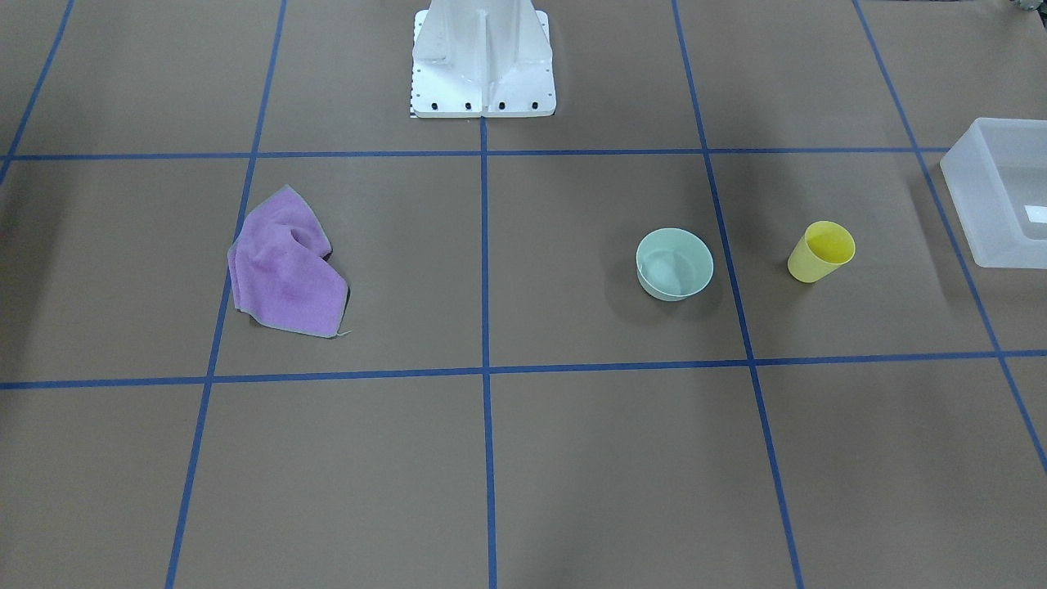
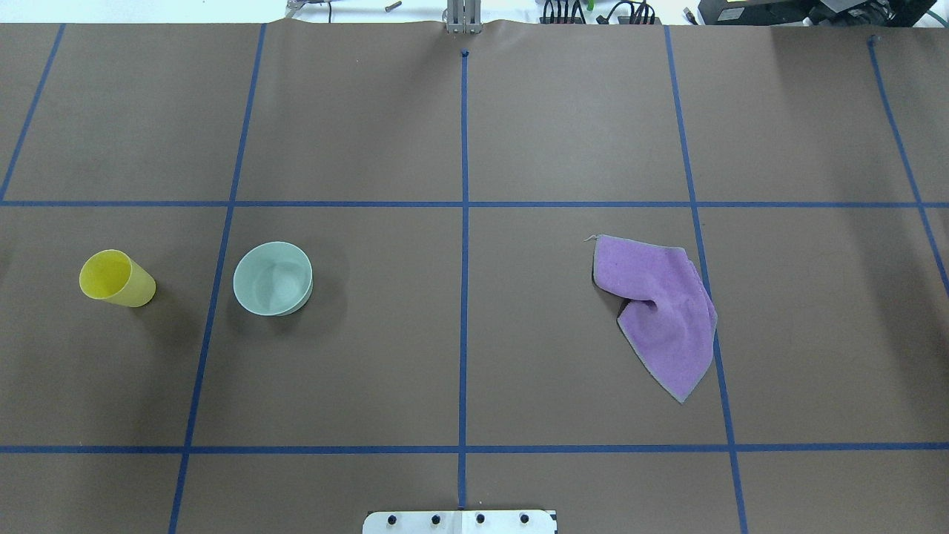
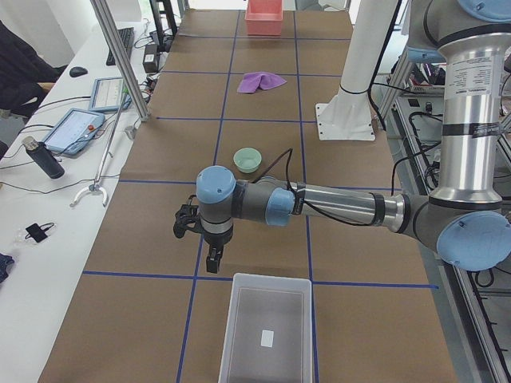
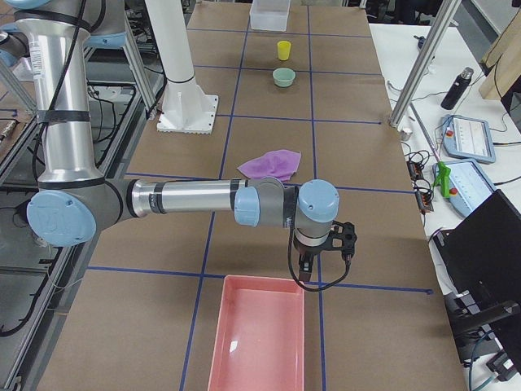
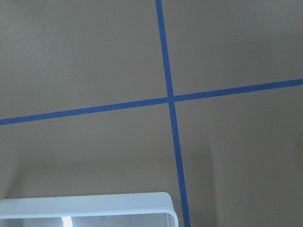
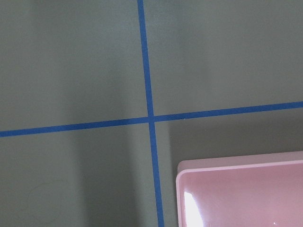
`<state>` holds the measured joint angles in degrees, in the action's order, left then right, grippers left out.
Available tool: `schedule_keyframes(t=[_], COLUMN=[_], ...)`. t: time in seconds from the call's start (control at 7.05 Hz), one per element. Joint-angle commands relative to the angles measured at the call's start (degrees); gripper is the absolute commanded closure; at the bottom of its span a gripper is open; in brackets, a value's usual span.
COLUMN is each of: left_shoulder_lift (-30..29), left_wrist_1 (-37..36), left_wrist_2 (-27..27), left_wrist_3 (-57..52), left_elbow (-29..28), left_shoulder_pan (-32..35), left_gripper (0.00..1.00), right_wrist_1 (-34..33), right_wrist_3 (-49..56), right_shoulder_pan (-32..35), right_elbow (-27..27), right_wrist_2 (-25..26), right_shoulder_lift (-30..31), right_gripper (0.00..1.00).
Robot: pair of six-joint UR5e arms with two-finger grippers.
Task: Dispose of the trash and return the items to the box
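Starting at the robot's left end of the tabletop [image 3: 351, 255], there is one translucent white box [image 3: 267, 331]. It sits mouth up, with its long axis running along the tabletop's length. Just beyond its far rim the left claw [image 3: 211, 266] hangs pointing down over a tape crossing [image 5: 170, 99], clear of the box. Whether it is released or clenched cannot be told from this side view. Next stands one yellow cup [image 1: 821, 252], upright with its wide mouth up and its narrow foot down, near the box but apart from it. Beside the cup, not touching it, is one mint-green bowl [image 1: 675, 263], also mouth up. Well beyond, past the white robot base [image 1: 483, 74], lies one crumpled purple cloth [image 1: 282, 274]. Farthest is one pink bin [image 4: 256, 342], lengthwise like the box. The right claw [image 4: 304, 270] hangs just short of its rim, and how far open it is cannot be told either.
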<state>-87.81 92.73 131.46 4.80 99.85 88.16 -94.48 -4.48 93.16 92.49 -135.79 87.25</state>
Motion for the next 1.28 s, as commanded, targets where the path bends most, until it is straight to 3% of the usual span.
schedule_keyframes(t=[0.0, 0.28, 0.71, 1.13], left_shoulder_lift=[0.26, 0.71, 1.77, 0.89], left_wrist_1=[8.02, 22.35, 28.19, 29.09], left_wrist_2=[4.82, 4.34, 1.7, 1.7], left_wrist_3=[17.0, 38.53, 44.33, 44.34], left_elbow=[1.49, 0.79, -0.26, -2.46], left_shoulder_pan=[-4.09, -15.43, -27.73, -31.38], left_gripper=[0.02, 0.02, 0.02, 0.03], right_wrist_1=[0.0, 0.09, -0.17, -0.18], right_wrist_3=[0.0, 0.0, -0.09, -0.09], right_shoulder_pan=[0.0, 0.0, 0.0, 0.0], right_elbow=[0.06, 0.06, 0.93, 1.29], right_wrist_2=[-0.01, 0.08, -0.01, 0.08], right_shoulder_lift=[0.03, -0.06, -0.06, 0.29], right_gripper=[0.0, 0.0, 0.0, 0.0])
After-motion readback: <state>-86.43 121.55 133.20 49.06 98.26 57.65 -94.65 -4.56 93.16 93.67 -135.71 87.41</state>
